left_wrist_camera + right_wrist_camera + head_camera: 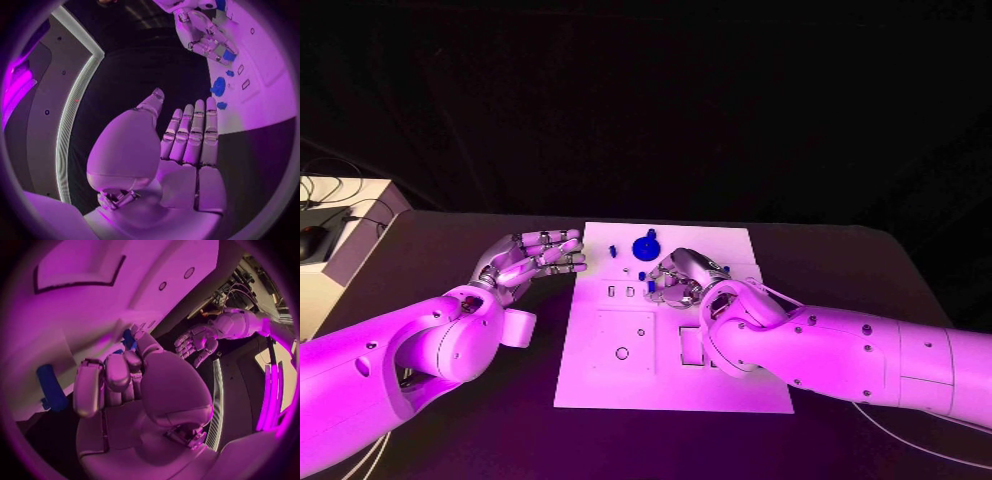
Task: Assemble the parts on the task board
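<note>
Black table (877,260), dark backdrop. White board (733,245) at centre. Round blue part (646,245) near its far edge. Right hand (684,280) over the board's middle, pinching a small blue part (128,338); its orientation is unclear. Left hand (538,255) beside the board's left edge, fingers straight, empty.

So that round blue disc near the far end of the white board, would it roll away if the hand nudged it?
Probably not. The round blue disc seems to lie flat on the white task board, so a nudge would likely slide it. It looks small, rigid and light. Tipped onto its edge, it might roll.
</note>
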### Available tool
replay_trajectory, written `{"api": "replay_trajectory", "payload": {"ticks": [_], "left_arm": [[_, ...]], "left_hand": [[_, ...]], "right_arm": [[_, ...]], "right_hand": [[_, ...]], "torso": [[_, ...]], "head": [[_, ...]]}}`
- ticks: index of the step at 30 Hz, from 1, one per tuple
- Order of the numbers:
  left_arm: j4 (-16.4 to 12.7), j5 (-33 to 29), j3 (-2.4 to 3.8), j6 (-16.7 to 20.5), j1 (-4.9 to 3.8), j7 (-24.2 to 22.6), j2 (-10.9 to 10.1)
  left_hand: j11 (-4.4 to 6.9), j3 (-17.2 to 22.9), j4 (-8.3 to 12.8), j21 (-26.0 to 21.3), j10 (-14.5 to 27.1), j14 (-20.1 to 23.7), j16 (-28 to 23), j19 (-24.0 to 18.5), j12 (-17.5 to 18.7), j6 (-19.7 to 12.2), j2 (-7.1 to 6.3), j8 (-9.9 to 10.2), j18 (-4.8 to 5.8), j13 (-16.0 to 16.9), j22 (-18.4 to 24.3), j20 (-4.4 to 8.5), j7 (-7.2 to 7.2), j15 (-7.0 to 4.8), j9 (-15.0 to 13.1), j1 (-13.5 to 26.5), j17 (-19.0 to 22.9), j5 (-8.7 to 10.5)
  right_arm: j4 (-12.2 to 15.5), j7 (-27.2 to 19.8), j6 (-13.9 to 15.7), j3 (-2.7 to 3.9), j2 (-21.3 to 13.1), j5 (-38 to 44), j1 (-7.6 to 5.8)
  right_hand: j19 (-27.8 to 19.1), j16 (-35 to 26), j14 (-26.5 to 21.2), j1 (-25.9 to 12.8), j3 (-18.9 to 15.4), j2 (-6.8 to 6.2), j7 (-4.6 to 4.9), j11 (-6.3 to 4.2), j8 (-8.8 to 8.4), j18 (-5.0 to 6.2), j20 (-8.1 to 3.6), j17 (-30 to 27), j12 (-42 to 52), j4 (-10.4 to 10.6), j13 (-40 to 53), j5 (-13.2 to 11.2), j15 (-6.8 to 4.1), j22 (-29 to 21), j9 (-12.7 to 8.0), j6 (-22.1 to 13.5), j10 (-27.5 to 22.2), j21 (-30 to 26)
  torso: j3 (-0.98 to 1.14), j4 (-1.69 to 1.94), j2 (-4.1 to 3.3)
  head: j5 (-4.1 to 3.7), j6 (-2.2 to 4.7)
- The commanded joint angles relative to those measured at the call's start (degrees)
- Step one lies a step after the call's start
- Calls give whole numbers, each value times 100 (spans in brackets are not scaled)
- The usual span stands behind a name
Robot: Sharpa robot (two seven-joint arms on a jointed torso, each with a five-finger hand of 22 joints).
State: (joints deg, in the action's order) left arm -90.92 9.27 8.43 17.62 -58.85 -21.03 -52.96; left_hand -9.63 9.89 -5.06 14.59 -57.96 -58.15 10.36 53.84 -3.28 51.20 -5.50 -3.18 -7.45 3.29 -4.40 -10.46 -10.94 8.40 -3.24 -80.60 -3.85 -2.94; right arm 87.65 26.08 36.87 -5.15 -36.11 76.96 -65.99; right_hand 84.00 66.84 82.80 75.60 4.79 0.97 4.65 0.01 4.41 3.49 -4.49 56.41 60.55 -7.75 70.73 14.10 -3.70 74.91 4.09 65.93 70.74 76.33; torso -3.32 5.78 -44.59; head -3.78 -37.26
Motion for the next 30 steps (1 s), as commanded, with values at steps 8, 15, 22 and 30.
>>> {"api": "replay_trajectory", "payload": {"ticks": [8, 15, 22, 30], "left_arm": [[-8, 12, 5, -105, 0, -27, 8], [-7, 12, 5, -105, 0, -25, 5], [-3, 12, 5, -105, 0, -24, 4], [-1, 12, 5, -106, 0, -18, 5]], "left_hand": [[-28, -20, 8, 13, 22, 36, -30, -42, -16, -49, 49, -9, 70, 7, 5, 0, 0, 13, -4, 4, 8, -5], [-28, -20, 8, 13, 22, 36, -30, -42, -16, -49, 49, -9, 70, 7, 5, 0, 0, 13, -4, 4, 8, -5], [-28, -20, 8, 13, 22, 36, -30, -42, -16, -49, 49, -9, 70, 7, 5, 0, 0, 13, -4, 4, 8, -5], [-30, -21, 7, 10, 33, 43, -30, -44, -15, -71, 48, -7, 68, 7, 5, -3, -1, 16, -3, 4, 8, -6]], "right_arm": [[-149, 106, -112, -2, 81, 178, 34], [-168, 135, -138, -3, 93, 184, 56], [-170, 117, -140, -3, 76, 209, 63], [-166, -21, -146, -3, 66, 207, 65]], "right_hand": [[475, 12, 7, -108, -48, -37, 87, 0, 10, -38, -26, -13, 23, 125, -1, -21, -26, 1143, 4, 92, 24, -3], [475, 18, 3, -132, -110, -96, 97, 9, 6, -37, -21, -19, 8, 219, -10, -59, -20, 1143, 3, 67, 14, -5], [474, 24, 1, -128, -180, -181, 114, 21, 2, -34, -12, -23, -8, 316, -25, -63, -11, 1142, 2, 29, 0, -9], [467, 19, -13, -114, -370, -468, 182, 67, -32, -31, 16, -19, -121, 327, -114, 517, 23, 1142, -6, -109, -94, -16]], "torso": [[1, -4, -2], [0, -5, -2], [1, -3, 1], [4, -8, -1]], "head": [[7, -18], [8, -23], [9, -32], [7, -32]]}}
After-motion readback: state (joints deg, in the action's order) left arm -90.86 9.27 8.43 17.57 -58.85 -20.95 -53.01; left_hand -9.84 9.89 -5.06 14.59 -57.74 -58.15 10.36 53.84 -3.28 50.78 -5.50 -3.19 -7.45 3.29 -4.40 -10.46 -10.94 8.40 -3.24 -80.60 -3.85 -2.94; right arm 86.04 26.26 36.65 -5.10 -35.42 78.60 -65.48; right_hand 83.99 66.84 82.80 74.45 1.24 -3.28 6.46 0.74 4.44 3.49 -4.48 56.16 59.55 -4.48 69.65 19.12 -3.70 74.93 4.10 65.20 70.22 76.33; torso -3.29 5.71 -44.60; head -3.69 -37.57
